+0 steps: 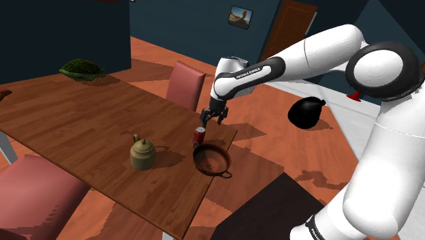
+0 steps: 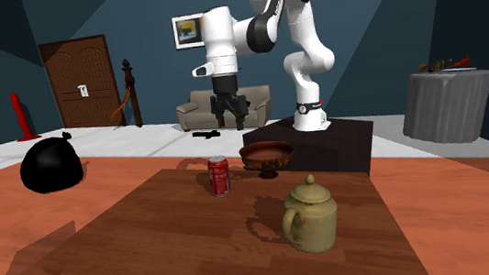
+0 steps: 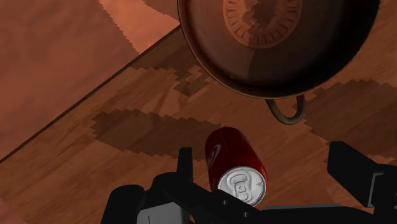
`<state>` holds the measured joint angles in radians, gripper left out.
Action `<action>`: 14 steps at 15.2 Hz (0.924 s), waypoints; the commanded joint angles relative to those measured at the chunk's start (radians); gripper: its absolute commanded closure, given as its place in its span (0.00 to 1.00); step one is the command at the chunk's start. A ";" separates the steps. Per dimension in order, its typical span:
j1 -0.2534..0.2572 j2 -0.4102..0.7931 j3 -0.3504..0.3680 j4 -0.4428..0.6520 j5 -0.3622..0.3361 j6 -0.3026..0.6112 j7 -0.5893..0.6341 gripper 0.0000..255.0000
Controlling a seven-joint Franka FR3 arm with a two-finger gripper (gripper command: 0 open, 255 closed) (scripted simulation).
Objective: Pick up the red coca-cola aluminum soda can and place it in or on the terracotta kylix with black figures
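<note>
A red soda can (image 1: 199, 137) stands upright on the wooden table (image 1: 82, 123), close to the table's near edge. Right beside it sits the terracotta kylix (image 1: 212, 159), a shallow two-handled bowl with a dark inside. My gripper (image 1: 212, 120) hangs a little above the can, fingers pointing down and open. In the wrist view the can (image 3: 235, 165) shows its silver top between my spread fingers (image 3: 186, 167), untouched, with the kylix (image 3: 280, 38) just beyond it. From the second exterior view, the can (image 2: 220, 175) stands left of the kylix (image 2: 266, 154), under the gripper (image 2: 232, 119).
An olive teapot (image 1: 142, 151) stands on the table to the shoulder view's left of the can. Pink chairs (image 1: 185, 84) flank the table. A green leafy dish (image 1: 82, 69) sits at the far end. A black bag (image 1: 305, 112) lies on the floor.
</note>
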<state>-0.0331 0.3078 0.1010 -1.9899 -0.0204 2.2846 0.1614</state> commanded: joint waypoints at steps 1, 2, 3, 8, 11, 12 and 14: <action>0.008 0.084 -0.005 0.070 -0.015 0.017 0.017 0.00; 0.011 0.123 -0.009 0.107 -0.021 0.020 0.022 0.00; 0.014 0.162 -0.013 0.145 -0.027 0.023 0.027 0.00; 0.026 0.307 -0.026 0.288 -0.042 0.029 0.041 0.00; 0.027 0.334 -0.028 0.288 -0.045 0.056 0.043 0.00; 0.027 0.343 -0.028 0.288 -0.045 0.065 0.043 0.00; 0.028 0.367 -0.030 0.290 -0.047 0.088 0.044 0.00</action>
<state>-0.0045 0.6604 0.0722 -1.7035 -0.0665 2.3602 0.2062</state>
